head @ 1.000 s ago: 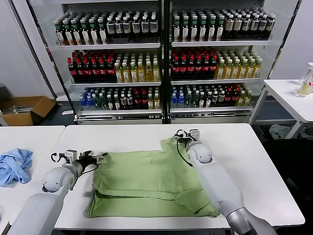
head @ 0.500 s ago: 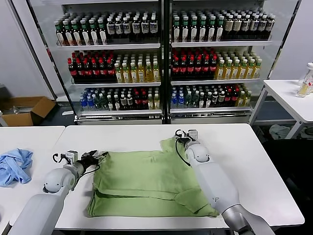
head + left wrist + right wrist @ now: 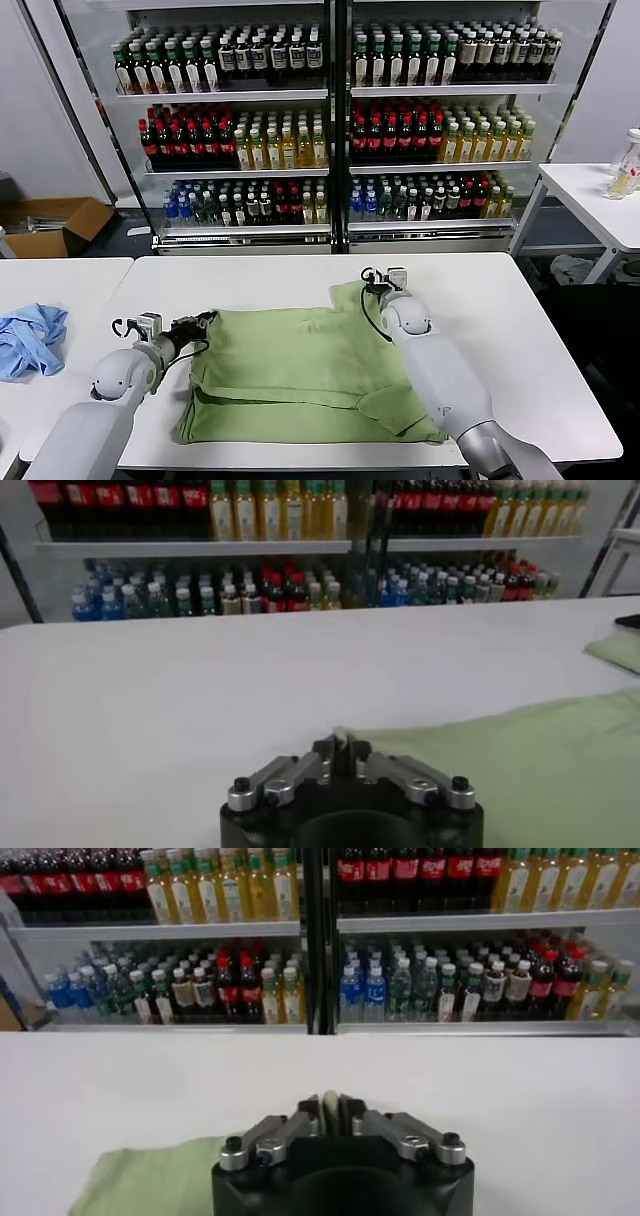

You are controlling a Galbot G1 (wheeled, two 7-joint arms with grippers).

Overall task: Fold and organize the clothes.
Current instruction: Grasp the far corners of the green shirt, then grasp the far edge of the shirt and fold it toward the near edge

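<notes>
The light green shirt (image 3: 300,372) lies partly folded on the white table (image 3: 520,330), collar side away from me. My left gripper (image 3: 205,322) sits low at the shirt's far left corner, shut on the fabric edge. From its wrist camera, the left gripper (image 3: 340,742) pinches a thin lip of green cloth (image 3: 530,770). My right gripper (image 3: 372,285) is at the far right corner, by the sleeve. In the right wrist view, the right gripper (image 3: 331,1103) is shut on a fold of the shirt (image 3: 140,1178).
A crumpled light blue garment (image 3: 28,338) lies on the neighbouring table at the left. Glass-door coolers (image 3: 330,130) full of bottles stand behind. A second white table (image 3: 590,195) is at the far right, a cardboard box (image 3: 55,222) on the floor left.
Both grippers have gone from open to shut, each pinching an edge of the shirt. The left arm has shifted slightly toward the shirt.
</notes>
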